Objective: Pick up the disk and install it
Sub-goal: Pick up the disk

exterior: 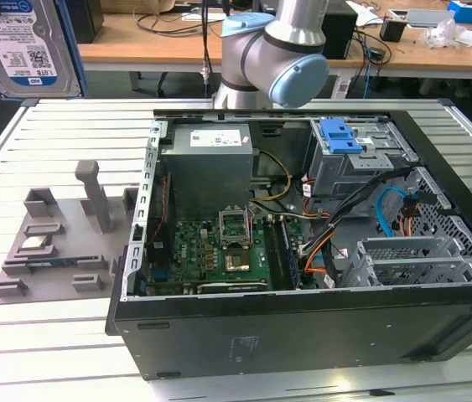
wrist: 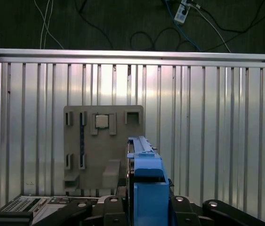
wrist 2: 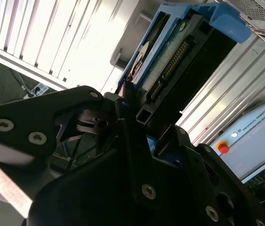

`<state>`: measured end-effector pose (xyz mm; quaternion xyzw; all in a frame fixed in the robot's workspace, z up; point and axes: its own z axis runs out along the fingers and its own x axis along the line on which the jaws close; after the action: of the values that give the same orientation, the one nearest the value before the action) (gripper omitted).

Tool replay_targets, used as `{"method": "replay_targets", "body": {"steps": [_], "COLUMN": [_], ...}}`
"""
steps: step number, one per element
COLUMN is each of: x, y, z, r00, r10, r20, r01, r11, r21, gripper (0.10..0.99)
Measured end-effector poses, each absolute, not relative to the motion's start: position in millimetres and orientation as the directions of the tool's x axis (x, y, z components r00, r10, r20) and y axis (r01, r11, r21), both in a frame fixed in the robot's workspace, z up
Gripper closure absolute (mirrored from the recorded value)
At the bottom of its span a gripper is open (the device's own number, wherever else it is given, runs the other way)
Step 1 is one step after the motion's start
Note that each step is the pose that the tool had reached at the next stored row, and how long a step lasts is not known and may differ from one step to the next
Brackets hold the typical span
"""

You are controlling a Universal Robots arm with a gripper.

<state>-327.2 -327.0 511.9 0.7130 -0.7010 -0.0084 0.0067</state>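
The disk (exterior: pixel 26 42) hangs high above the desk (exterior: pixel 51 352), at the top of the exterior view's left, its printed label facing that camera and its blue carrier framing the silver body. My end effector (wrist 2: pixel 137 117) is clamped on one end of it; in the second wrist view the black fingers (wrist 2: pixel 123 127) press on the carrier's sides, and the connector edge faces back toward me. Gripping the end leaves the rest of the disk free, which I judge suits sliding it into a bay.

In the first wrist view the disk (wrist: pixel 144 174) appears edge-on, and the grey fixture (wrist: pixel 90 160) lies on the slatted desk directly beneath. The small processor chip (wrist: pixel 102 121) sits in its pocket there, well apart from my load. Held at this height, the disk is clear of the fixture's upright post (exterior: pixel 93 193).

Toward the exterior view's right stands the open computer case (exterior: pixel 303 335), its open side facing up. A drive cage with a blue clip (exterior: pixel 340 138) sits in the far corner. The case walls leave open room above. Blue and black cables (exterior: pixel 386 209) crowd the space beside the cage and could snag a carrier edge. My arm (exterior: pixel 277 50) rises behind the case's far wall.
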Motion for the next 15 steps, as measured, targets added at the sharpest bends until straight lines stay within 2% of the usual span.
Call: {"method": "replay_targets", "body": {"steps": [15], "x": [-294], "y": [-327], "z": [512], "r00": [0.017], "r10": [-1.000], "r20": [-0.002], "r01": [-1.000], "r11": [-0.017], "r21": [0.021], "gripper": [0.722]}}
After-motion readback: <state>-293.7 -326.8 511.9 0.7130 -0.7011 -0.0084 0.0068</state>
